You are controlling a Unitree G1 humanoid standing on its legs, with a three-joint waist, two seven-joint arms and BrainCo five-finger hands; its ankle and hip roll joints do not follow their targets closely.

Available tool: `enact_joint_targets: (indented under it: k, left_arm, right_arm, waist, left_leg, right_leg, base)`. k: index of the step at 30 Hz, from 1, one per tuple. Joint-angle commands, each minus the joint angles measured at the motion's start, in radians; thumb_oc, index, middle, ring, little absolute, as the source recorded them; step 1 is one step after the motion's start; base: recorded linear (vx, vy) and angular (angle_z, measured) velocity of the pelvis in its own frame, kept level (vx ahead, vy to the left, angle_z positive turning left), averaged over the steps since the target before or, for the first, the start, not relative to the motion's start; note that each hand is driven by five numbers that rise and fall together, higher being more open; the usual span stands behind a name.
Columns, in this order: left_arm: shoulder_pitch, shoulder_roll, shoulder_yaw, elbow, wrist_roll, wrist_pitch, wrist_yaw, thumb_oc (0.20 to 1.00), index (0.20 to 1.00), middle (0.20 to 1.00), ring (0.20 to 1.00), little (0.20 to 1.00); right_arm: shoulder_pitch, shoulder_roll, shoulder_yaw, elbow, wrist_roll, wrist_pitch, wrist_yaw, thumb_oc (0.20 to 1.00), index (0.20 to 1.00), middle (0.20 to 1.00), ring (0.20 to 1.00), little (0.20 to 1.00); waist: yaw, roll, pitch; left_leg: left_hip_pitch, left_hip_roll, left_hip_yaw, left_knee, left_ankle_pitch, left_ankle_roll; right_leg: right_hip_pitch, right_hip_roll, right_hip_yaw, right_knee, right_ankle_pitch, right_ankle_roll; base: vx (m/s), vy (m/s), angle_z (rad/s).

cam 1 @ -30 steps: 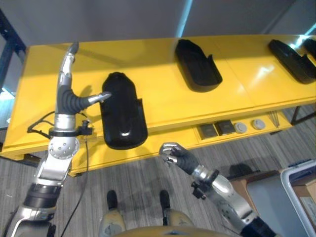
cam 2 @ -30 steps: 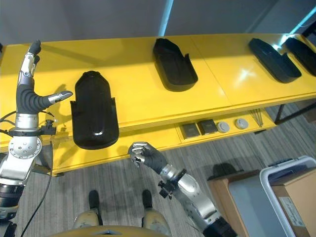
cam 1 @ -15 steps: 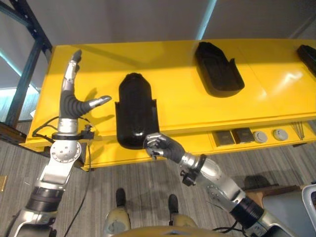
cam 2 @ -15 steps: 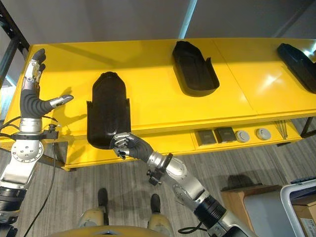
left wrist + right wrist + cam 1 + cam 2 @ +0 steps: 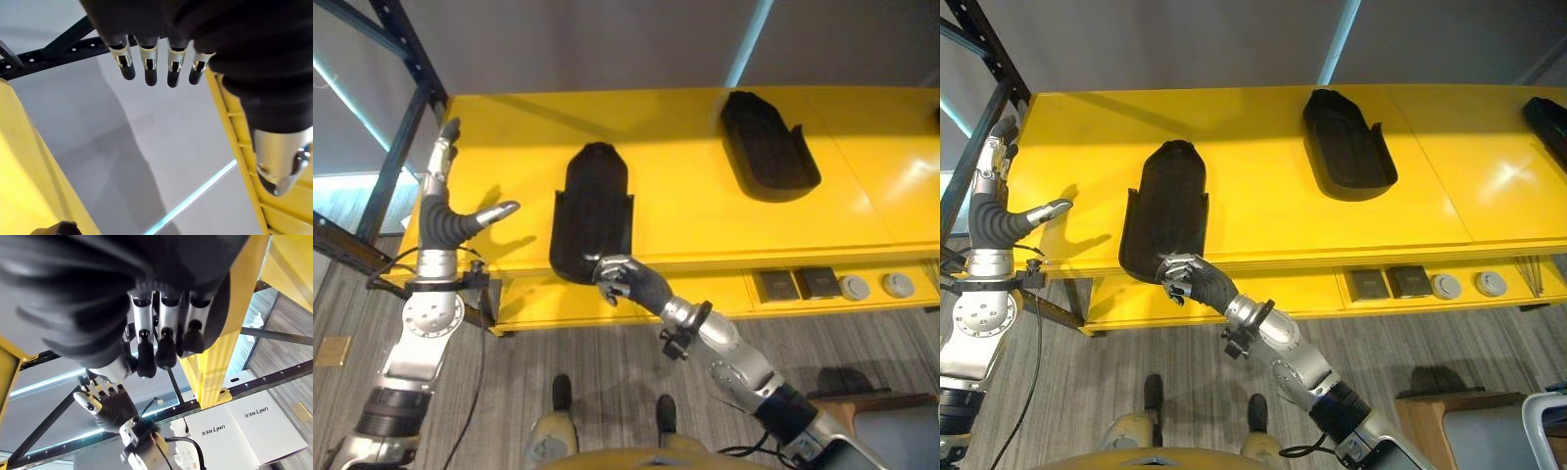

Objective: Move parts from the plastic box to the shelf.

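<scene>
A long black moulded part (image 5: 592, 211) lies on the yellow shelf (image 5: 685, 211), its near end at the shelf's front edge. My right hand (image 5: 631, 284) is at that near end with its fingers (image 5: 161, 340) curled in; nothing shows between them and the thumb. My left hand (image 5: 440, 220) stands upright to the left of the part, clear of it, fingers (image 5: 149, 68) straight and thumb spread. It also shows in the right wrist view as the left hand (image 5: 105, 404). A corner of the plastic box (image 5: 1547, 406) sits at the lower right.
A second black part (image 5: 769, 147) lies further right on the shelf, and a third part (image 5: 1552, 117) at the right edge. Small square blocks (image 5: 775, 285) and round discs (image 5: 853, 287) sit on a lower ledge. A dark rack upright (image 5: 401, 127) stands at the left.
The camera has swung left. My right hand moved from in front of the shelf to the part's near end. My left thumb, earlier above the part's left side, now stands clear of it.
</scene>
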State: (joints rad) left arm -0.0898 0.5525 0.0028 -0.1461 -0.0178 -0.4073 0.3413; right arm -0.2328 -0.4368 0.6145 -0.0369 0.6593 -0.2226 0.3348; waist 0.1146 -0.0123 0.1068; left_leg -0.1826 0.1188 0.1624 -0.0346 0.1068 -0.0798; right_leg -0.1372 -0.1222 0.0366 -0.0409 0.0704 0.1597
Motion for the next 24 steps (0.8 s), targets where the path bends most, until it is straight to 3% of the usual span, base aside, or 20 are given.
enact_joint_targets:
  k: [1,10,24]
  left_arm:
    - [-0.047,0.069,0.034,-0.056,-0.022,-0.064,0.02,1.0,1.0,1.0,1.0,1.0]
    - [-0.064,0.091,0.01,-0.058,-0.041,-0.065,0.026,1.0,1.0,1.0,1.0,1.0]
    - [-0.071,0.077,-0.012,-0.046,-0.059,-0.054,0.007,1.0,1.0,1.0,1.0,1.0]
  right_arm:
    - [-0.063,0.04,-0.052,0.003,-0.044,-0.061,-0.054,0.2,0.2,0.2,0.2,0.2]
    - [-0.137,0.058,-0.135,0.095,-0.147,-0.105,-0.188,0.2,0.2,0.2,0.2,0.2]
    - [-0.173,0.073,-0.216,0.149,-0.237,-0.137,-0.297,0.2,0.2,0.2,0.2,0.2]
  waist:
    - [0.017,-0.027,0.011]
    - [0.032,0.001,0.016]
    - [0.025,0.015,0.009]
  left_leg:
    - [0.033,0.006,0.007,0.152,-0.211,-0.022]
    - [-0.011,0.004,-0.015,0.096,-0.165,-0.026]
    - [-0.019,-0.001,-0.02,0.073,-0.153,-0.028]
  right_leg:
    - [-0.025,-0.027,0.032,0.097,-0.136,0.031]
    - [-0.068,-0.016,0.009,0.068,-0.122,0.03]
    - [-0.081,-0.008,-0.001,0.058,-0.119,0.03]
  base:
    - [0.0,-0.038,0.08]
    - [-0.01,-0.021,0.06]
    - [0.0,-0.004,0.03]
